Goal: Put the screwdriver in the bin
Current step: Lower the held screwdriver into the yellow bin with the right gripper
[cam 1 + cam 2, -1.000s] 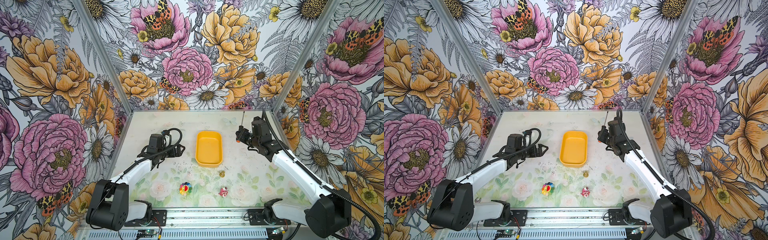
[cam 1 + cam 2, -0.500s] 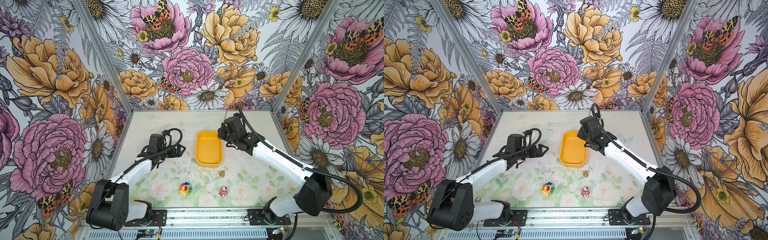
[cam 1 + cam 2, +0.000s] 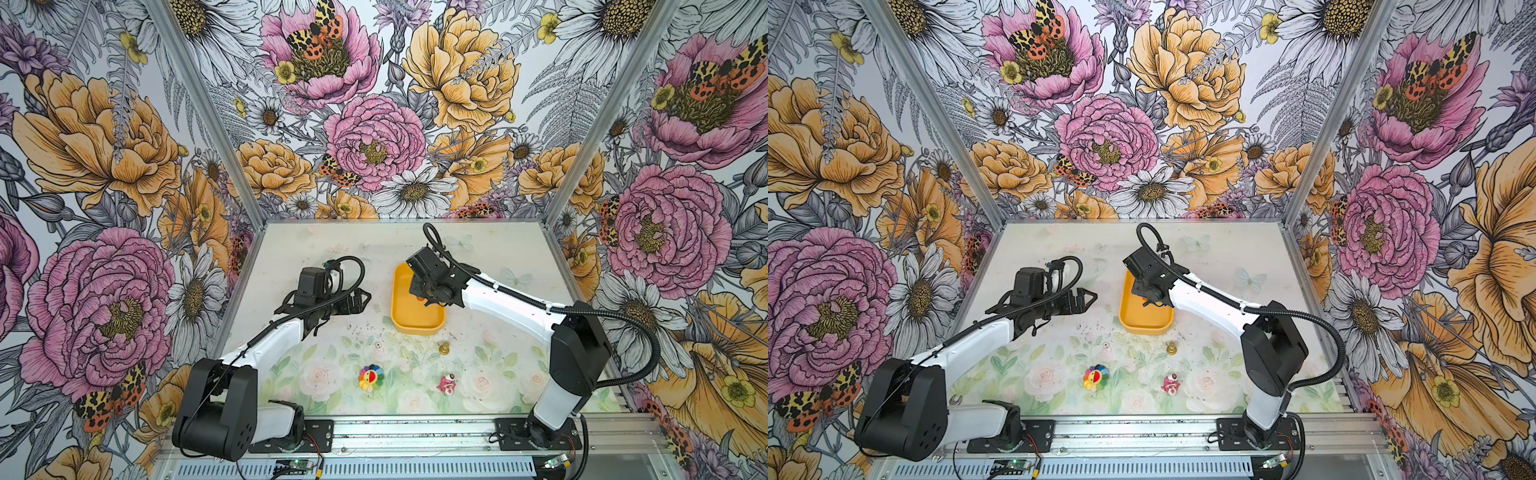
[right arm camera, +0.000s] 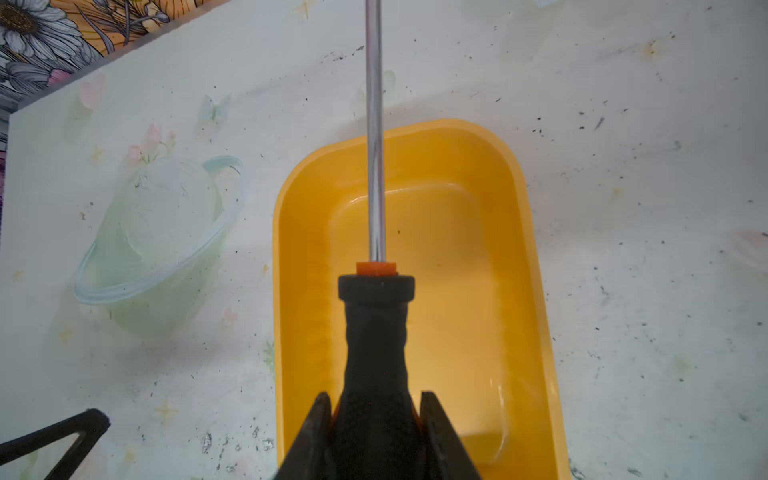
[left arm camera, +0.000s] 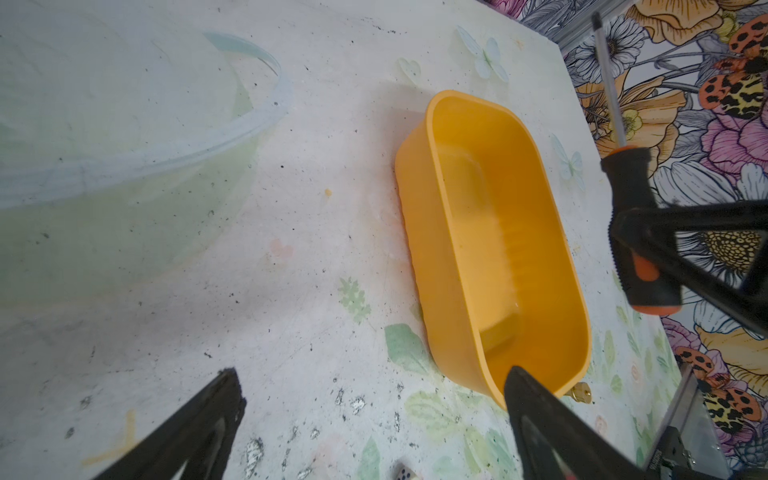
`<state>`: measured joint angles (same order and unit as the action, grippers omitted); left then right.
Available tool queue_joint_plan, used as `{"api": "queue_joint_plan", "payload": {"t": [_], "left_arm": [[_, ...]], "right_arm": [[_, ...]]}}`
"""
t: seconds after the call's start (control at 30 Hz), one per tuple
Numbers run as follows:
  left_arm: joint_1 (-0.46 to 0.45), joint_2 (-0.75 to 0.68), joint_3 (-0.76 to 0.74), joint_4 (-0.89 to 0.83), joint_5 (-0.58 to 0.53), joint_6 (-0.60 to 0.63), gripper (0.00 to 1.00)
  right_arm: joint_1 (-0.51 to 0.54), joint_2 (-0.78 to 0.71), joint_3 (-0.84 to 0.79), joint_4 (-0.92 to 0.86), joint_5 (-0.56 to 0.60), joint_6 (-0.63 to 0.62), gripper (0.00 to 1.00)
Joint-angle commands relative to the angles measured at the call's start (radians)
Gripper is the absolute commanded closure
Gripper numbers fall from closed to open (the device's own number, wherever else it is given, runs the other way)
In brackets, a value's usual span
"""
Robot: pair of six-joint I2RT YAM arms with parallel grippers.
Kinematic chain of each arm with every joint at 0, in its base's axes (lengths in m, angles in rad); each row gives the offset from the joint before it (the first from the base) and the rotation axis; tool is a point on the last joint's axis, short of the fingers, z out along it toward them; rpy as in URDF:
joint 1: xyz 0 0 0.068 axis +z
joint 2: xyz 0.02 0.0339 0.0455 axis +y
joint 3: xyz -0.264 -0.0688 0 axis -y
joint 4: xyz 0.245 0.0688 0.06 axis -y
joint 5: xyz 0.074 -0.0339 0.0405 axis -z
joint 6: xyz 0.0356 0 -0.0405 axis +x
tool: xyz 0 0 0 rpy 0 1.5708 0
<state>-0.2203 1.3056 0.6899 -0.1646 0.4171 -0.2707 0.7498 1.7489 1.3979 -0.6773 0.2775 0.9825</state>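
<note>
- Right gripper (image 4: 375,411): one of two. Its two black jaws are pressed against the sides of the screwdriver (image 4: 375,332), pinching the rear of the handle.
- Screwdriver: one. It has a black, ribbed, rubber-like handle that narrows to a collar, an orange ring at the neck, an orange end cap, and a thin, bright round metal shaft. It is held in the air over the bin (image 4: 291,291), with the shaft running along the bin's length towards its far end. The left wrist view shows it clear of the rim.
- Bin: one. It is smooth, glossy yellow-orange plastic, rectangular with rounded corners, and stands flat on the table (image 3: 498,257).
- Left gripper (image 5: 372,372): its jaws are spread wide with nothing between them. It is low over the table, just beside the bin's left side, with one finger overlapping the bin's near corner in its wrist view.
- Loose small items: four, all nearer the robot than the bin and well apart from each other. They are a brass-coloured piece (image 3: 444,348), a small white die (image 3: 377,345), a multicoloured flower toy (image 3: 371,377) and a pink figure (image 3: 447,383).
- Table surface: pale floral print, scuffed with dark specks.
</note>
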Motion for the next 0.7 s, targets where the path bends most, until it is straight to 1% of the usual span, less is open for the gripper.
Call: {"api": "queue_joint_plan", "payload": {"t": [0.0, 0.33, 0.67], "left_arm": [[0.001, 0.014, 0.033, -0.006, 0.001, 0.003, 0.01], [0.001, 0.018, 0.022, -0.006, -0.003, 0.005, 0.01], [0.001, 0.014, 0.016, -0.016, -0.009, 0.01, 0.01]], "right_arm": [[0.013, 0.021, 0.012, -0.025, -0.007, 0.028, 1.0], [0.024, 0.096, -0.012, -0.024, -0.049, 0.044, 1.0], [0.027, 0.164, -0.013, -0.024, -0.068, 0.019, 1.0]]}}
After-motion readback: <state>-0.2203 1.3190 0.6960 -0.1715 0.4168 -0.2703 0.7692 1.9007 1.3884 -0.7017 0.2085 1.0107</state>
